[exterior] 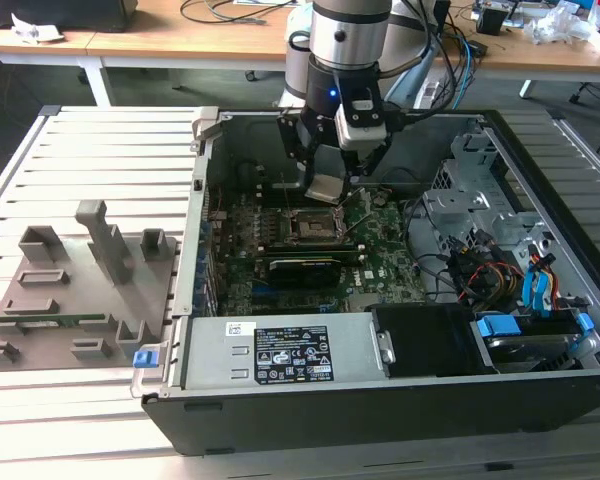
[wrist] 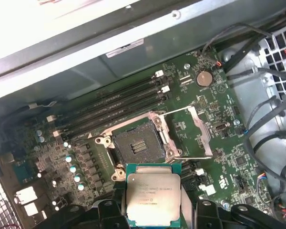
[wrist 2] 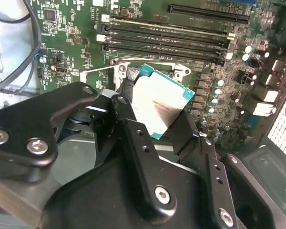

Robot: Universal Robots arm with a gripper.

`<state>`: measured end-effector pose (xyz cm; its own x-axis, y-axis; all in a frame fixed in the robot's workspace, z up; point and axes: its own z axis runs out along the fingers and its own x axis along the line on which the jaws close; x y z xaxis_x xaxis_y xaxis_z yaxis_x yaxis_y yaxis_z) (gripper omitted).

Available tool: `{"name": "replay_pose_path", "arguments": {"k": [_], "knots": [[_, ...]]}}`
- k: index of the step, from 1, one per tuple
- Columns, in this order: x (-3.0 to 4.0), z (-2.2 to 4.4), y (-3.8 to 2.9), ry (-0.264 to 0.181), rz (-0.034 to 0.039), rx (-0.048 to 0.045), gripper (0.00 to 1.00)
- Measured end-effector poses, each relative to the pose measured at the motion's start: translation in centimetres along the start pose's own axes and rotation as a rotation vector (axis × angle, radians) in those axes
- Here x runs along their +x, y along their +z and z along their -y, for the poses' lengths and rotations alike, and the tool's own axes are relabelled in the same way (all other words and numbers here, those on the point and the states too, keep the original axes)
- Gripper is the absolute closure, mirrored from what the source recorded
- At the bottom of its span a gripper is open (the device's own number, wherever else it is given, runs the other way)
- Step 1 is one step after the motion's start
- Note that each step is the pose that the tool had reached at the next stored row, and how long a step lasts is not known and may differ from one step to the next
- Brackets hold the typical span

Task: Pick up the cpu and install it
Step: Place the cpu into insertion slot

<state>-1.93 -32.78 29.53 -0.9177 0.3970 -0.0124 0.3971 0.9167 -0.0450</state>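
Silver-grey metal catches the light between the black fingers (wrist 2: 126, 112): the tool (exterior: 332, 182) is clenched on the cpu (exterior: 327, 188), pinching it by two opposite edges. In both wrist views the chip sits between the fingertips, its metal top facing the cameras and its rim peeking out past the tool (wrist 2: 157, 114) on the free sides. The cpu (wrist: 152, 198) is up in the air, clear of the green motherboard (wrist: 214, 157) and not yet seated.

In the exterior view the arm (exterior: 345, 40) reaches down into the open computer case (exterior: 195, 260), and the chip hangs tilted just at twelve o'clock of the socket (exterior: 313, 226), near it but apart. The first wrist view shows the socket (wrist: 136, 145) lying open, contact field exposed, with its load plate (wrist: 193, 131) swung off to one side. Dark memory slots (wrist: 114, 102) run along the socket's far side.

Out at nine o'clock of the case, well apart, a grey tray (exterior: 70, 290) with upright blocks rests on the slatted worktop (exterior: 110, 140).
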Motion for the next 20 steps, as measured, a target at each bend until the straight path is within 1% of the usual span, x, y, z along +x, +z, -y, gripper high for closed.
{"name": "replay_pose_path", "arguments": {"k": [7,13,16,20], "knots": [[0.00,0.00,0.01,0.074,-0.0033,0.0010,0.45],[0.00,0.00,0.01,0.167,-0.0072,0.0028,0.45],[0.00,0.00,0.03,0.203,-0.0081,0.0045,0.45],[0.01,0.00,0.03,0.227,-0.0081,0.0069,0.45]]}}
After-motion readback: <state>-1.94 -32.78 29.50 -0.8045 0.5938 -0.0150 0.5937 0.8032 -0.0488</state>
